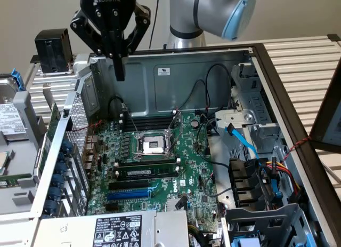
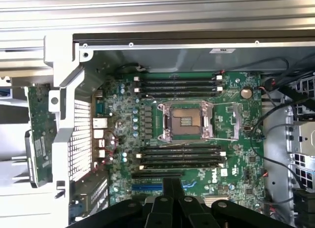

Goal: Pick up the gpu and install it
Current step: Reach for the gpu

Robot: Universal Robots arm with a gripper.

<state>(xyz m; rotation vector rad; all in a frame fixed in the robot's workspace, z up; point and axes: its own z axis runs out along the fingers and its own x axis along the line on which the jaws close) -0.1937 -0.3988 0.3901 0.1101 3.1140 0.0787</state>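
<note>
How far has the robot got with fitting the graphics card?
Nothing looks done yet. The hand hangs shut and empty above the open case. A green card stands outside the case, and the blue slot on the board is bare: pickup and fitting both remain.

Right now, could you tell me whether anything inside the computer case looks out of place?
The CPU socket lies bare, with no cooler on it, while a black block stands outside the case at the exterior view's left.
</note>
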